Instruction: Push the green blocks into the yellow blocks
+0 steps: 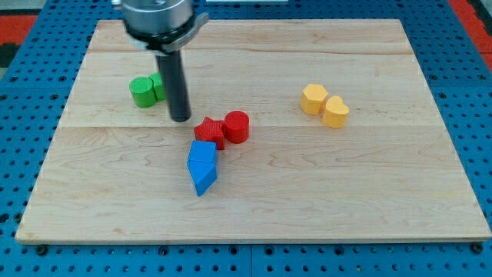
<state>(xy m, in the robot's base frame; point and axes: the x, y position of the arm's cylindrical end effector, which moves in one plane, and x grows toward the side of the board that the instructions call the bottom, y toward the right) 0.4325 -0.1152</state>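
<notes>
A wooden board [254, 208] lies on a blue perforated surface [23, 115], and eight blocks sit on it, counted by colour: two green, two yellow, two red, two blue.

The two green blocks are near the board's upper left. A green cylinder [141, 91] stands in front, and a second green block [158, 86] touches it at its 3 o'clock side; that one is partly hidden by the rod, so its shape cannot be made out.

The two yellow blocks are well apart from the greens, far off toward 3 o'clock. A yellow hexagonal block [314, 98] touches a yellow rounded block [335, 112] that sits at its 4 o'clock.

Near the board's middle, a red star-shaped block [209, 132] touches a red cylinder [237, 127] at its 3 o'clock. At 6 o'clock from the star, two blue blocks press together: an upper blue angular block [202, 155] and a lower blue pointed block [203, 179].

The arm carries no claw, so there is nothing to open or close; it ends in a dark rod. My tip [180, 118] rests on the board at about 5 o'clock from the green pair, just beside them, and at about 10 o'clock from the red star, near but not touching it.
</notes>
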